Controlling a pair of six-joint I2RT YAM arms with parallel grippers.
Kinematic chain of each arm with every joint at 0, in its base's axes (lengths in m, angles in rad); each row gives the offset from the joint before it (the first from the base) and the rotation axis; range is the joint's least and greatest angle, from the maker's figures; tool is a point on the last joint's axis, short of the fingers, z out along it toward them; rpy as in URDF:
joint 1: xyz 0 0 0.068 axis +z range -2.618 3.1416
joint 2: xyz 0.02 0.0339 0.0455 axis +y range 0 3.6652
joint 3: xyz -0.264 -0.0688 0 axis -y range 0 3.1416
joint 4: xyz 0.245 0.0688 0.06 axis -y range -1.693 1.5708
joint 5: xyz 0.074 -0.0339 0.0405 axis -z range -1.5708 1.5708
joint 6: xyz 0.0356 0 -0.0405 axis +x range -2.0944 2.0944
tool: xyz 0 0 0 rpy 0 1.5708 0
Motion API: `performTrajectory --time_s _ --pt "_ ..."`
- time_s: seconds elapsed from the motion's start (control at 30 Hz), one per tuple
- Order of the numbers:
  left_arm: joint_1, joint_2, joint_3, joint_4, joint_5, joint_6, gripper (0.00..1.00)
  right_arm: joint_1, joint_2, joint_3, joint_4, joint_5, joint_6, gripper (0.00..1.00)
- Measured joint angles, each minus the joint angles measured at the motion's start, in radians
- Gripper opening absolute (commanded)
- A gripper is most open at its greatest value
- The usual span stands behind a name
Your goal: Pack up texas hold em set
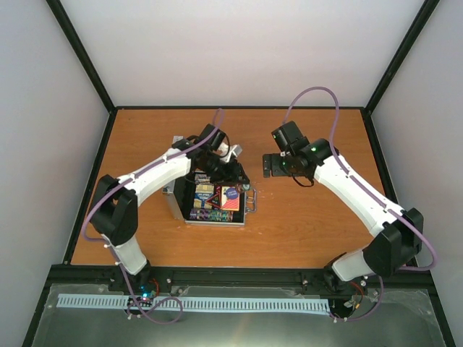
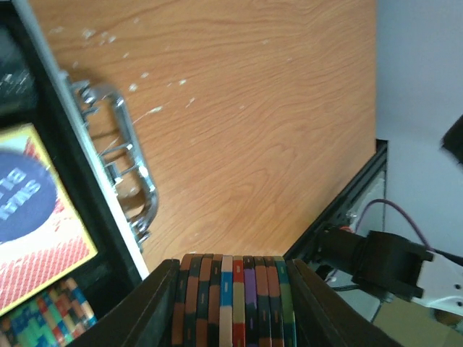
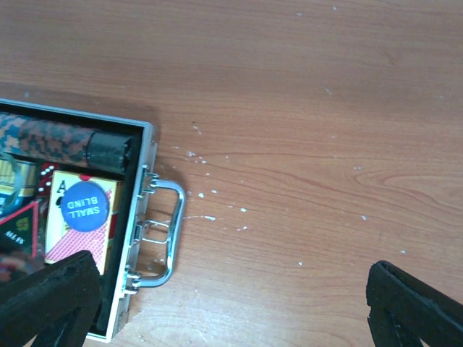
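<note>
Case [image 3: 72, 114] mostly filled, lid not yet shut; my left jaws clamp a chip stack [image 2: 235, 300] left to slot in, right jaws wide open, empty

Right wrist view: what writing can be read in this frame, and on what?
"SMALL BLIND": on the blue round button lying on the red card deck.
"A": at that deck's corner.
Print on the dark red box beside it: too blurred to read.

An open silver case [image 1: 215, 221] lies on the wooden table [image 1: 311, 231]
</note>
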Motion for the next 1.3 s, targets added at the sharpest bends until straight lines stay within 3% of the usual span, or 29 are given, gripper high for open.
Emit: performTrajectory --time_s 0.53,1.3 --pt "-0.134 -0.061 -0.148 0.015 -0.214 -0.147 0.01 -0.044 0.125 0.04 -0.038 0.099 0.103 0.99" --pt "-0.216 0.001 -0.158 -0.009 -0.37 -0.21 0.01 -0.063 0.144 -0.086 0.081 -0.076 0.084 0.97"
